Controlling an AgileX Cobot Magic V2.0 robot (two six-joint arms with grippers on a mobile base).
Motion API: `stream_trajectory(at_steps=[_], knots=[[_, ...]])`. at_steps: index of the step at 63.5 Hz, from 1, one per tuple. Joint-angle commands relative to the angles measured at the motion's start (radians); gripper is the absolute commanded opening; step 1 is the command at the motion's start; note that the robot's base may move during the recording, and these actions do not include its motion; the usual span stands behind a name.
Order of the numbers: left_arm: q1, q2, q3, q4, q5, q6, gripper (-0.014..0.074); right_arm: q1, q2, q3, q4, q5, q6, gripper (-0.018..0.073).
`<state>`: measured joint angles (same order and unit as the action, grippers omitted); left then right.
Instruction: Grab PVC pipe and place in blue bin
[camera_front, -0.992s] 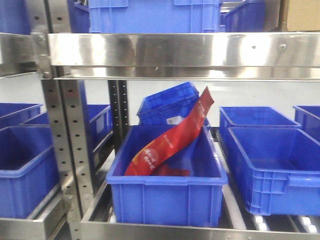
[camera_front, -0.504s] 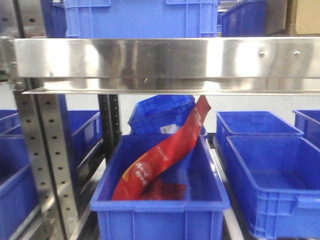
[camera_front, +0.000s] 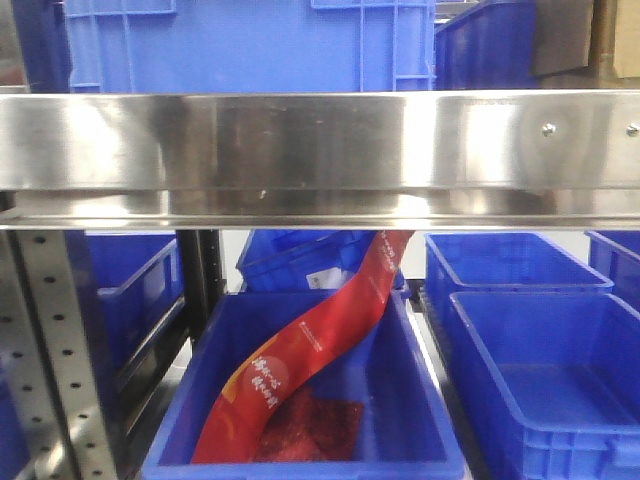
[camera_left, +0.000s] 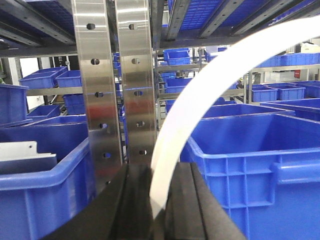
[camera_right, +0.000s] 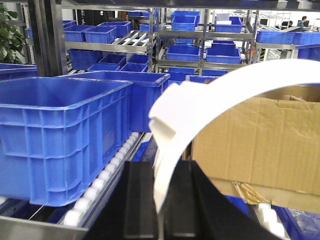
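Grip, left: left gripper (camera_left: 161, 172) has its fingers pressed together, holding nothing. A white ribbon arches up and right, out of frame.
Grip, right: right gripper (camera_right: 161, 172) is empty too, with a white strip (camera_right: 240, 85) in view there as well. Can't tell whether the two pieces are joined.
Pipe location: not in either gripper. The tab with the hole isn't in view.
Front view: no arm visible. Shelf rail (camera_front: 320, 150) runs across the top. Below it, at the shelf's front edge, a blue bin (camera_front: 400, 400) holds a red packet (camera_front: 310, 360) leaning from front left to back right. An empty bin (camera_front: 540, 400) sits just beside it on the right.
Left surroundings: steel upright (camera_left: 97, 90) directly behind the ribbon, side bin (camera_left: 250, 165) just to the right.
Right surroundings: roller-shelf bin (camera_right: 60, 125) to the left, cardboard box (camera_right: 260, 140) to the right.
Step (my read): approach phase, nothing grabbed yet.
How to do it well: once the pipe is held, clear the rail and upright with the pipe, not just the jaws. Come in over the rim, aim at bare bin floor away from the packet, get below wall height, then open.
Risk: a one-end pinch on the pipe may let it pivot or snag on the way in.
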<state>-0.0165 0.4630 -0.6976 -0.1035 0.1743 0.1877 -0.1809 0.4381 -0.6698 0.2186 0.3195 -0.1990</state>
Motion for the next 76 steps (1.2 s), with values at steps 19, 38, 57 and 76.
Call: stream_trajectory(at_steps=[19, 38, 57, 76], knots=[[-0.005, -0.001, -0.003, -0.006, -0.031, -0.003, -0.0111, 0.003, -0.006, -0.005, 0.001, -0.027, -0.005, -0.0162], [-0.005, -0.001, -0.003, -0.006, -0.031, -0.003, -0.0111, 0.003, -0.006, -0.005, 0.001, -0.027, -0.005, -0.0162], [-0.005, -0.001, -0.003, -0.051, -0.033, -0.008, -0.0111, 0.003, 0.002, -0.005, 0.001, -0.078, -0.005, -0.0162], [-0.006, 0.097, -0.003, -0.073, -0.085, -0.008, -0.0111, 0.003, 0.101, -0.005, 0.001, -0.094, -0.005, -0.0162]])
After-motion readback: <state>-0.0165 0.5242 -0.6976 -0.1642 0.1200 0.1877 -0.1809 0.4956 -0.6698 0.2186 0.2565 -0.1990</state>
